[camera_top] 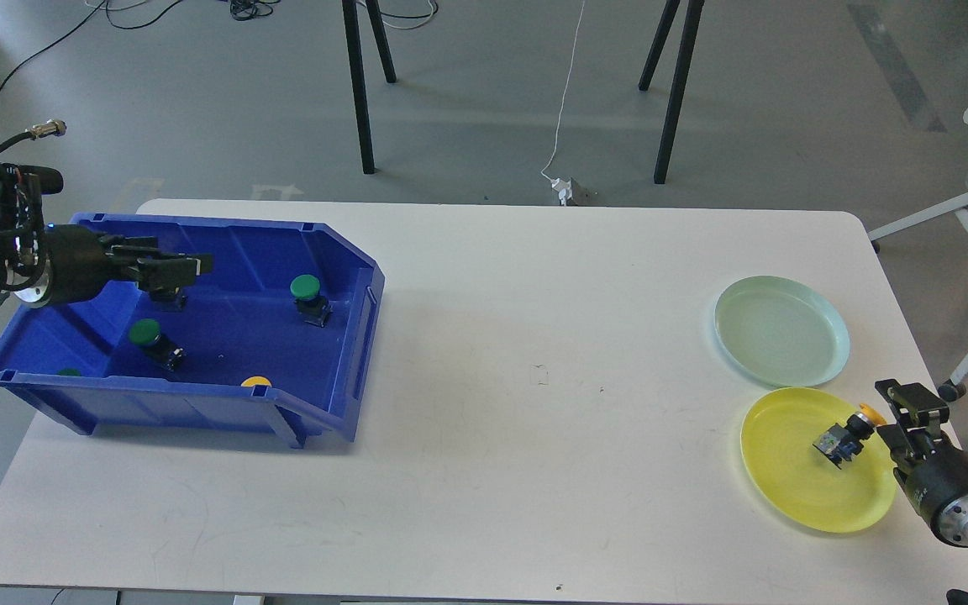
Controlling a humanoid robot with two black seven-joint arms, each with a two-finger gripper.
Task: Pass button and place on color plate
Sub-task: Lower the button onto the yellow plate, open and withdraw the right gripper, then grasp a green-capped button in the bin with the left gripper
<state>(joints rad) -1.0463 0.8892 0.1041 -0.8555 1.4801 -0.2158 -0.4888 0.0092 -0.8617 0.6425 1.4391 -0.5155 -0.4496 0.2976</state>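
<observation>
A yellow-capped button [849, 437] lies on its side on the yellow plate [795, 483] at the right front. My right gripper [900, 418] is at the plate's right rim, just beside the button's cap, with its fingers apart and holding nothing. My left gripper [194, 265] hovers over the back left of the blue bin [316, 412], pointing right. A dark button body [170, 297] sits just beneath it. I cannot tell whether its fingers are open or shut. Three green buttons [309, 296] [152, 338] lie in the bin.
A pale green plate [782, 330] sits behind the yellow one. A yellow cap [256, 381] and a green cap [69, 371] peek over the bin's front wall. The white table [534, 378] stretches between bin and plates. A chair stands off the right edge.
</observation>
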